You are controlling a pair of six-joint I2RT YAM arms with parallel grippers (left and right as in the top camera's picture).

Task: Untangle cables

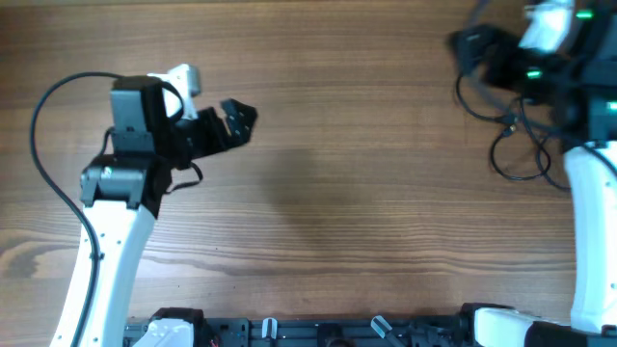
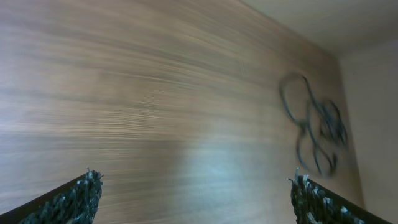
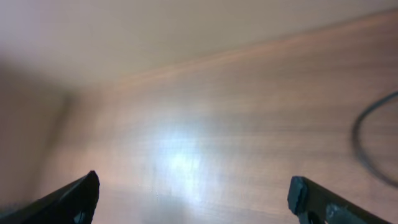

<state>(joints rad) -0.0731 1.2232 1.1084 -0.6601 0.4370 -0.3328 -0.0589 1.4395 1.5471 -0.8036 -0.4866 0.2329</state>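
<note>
The cables (image 1: 522, 152) are thin black cords lying in loose tangled loops on the wooden table at the far right, partly under my right arm. They show blurred in the left wrist view (image 2: 314, 127), far ahead and to the right. One loop shows at the right edge of the right wrist view (image 3: 368, 144). My left gripper (image 1: 238, 118) is open and empty over the left part of the table, far from the cables; its fingers are wide apart (image 2: 196, 196). My right gripper (image 1: 469, 44) is open and empty (image 3: 193, 196), high above the table near the cables at the far right corner.
The wooden table (image 1: 337, 193) fills the view. The left arm's own thick black wire (image 1: 43, 145) arcs at the left. The arm bases and a dark rail (image 1: 318, 330) run along the front edge. The table's far edge shows in the right wrist view (image 3: 205, 59).
</note>
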